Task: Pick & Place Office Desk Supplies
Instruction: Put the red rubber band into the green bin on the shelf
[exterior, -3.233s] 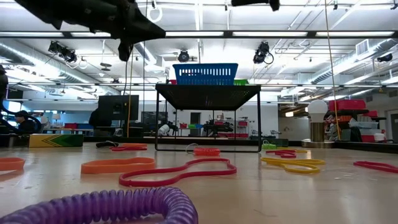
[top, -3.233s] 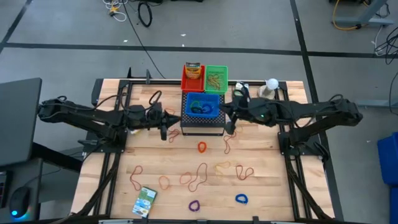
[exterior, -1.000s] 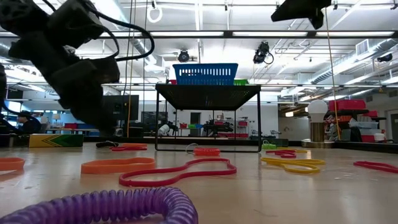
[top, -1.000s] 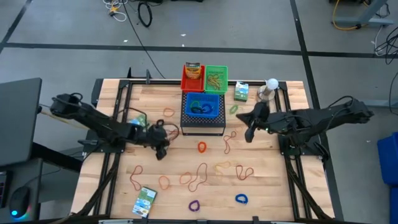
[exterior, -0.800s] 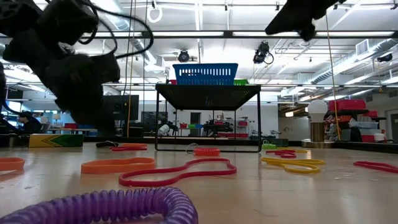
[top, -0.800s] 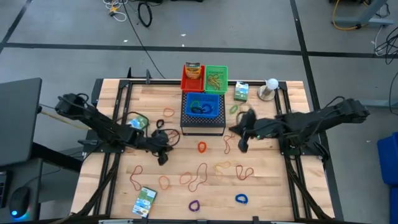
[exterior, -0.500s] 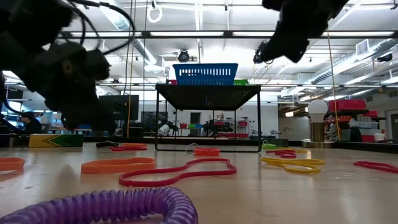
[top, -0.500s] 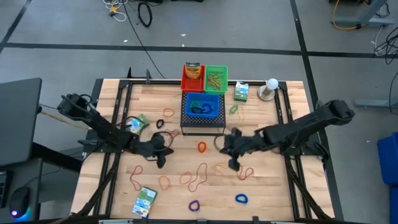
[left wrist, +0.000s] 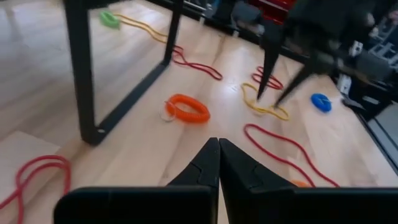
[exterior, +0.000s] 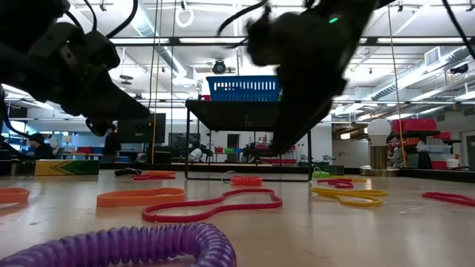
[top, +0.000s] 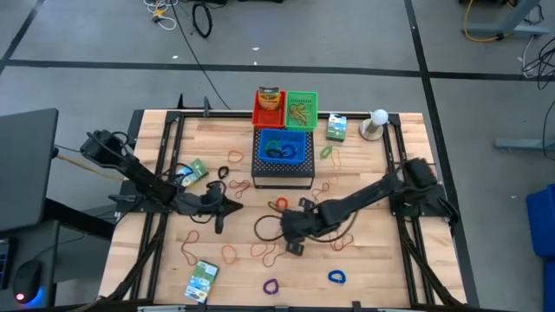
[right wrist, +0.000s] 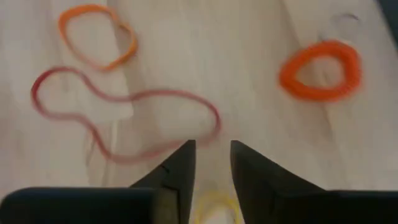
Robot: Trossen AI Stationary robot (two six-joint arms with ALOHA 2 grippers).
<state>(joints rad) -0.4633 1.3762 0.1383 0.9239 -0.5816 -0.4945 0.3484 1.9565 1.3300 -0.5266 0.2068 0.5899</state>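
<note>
Thin rubber bands lie flat across the near half of the table: a long red band, an orange band and a yellow band. Thick loops lie among them: orange, purple, blue. A green-white box lies near the near edge. My right gripper hangs open just above the red band, touching nothing. My left gripper is shut and empty, left of the orange loop.
A blue basket sits on a black perforated stand, with a red tray and a green tray behind it. Two more green-white boxes and a white ball on a stand lie farther back. More bands lie left of the stand.
My right gripper has swept from beside the black stand toward the table's left and near edge, coming down over the red and yellow bands. My left gripper has shifted a little toward the near edge. No band or loop has moved.
</note>
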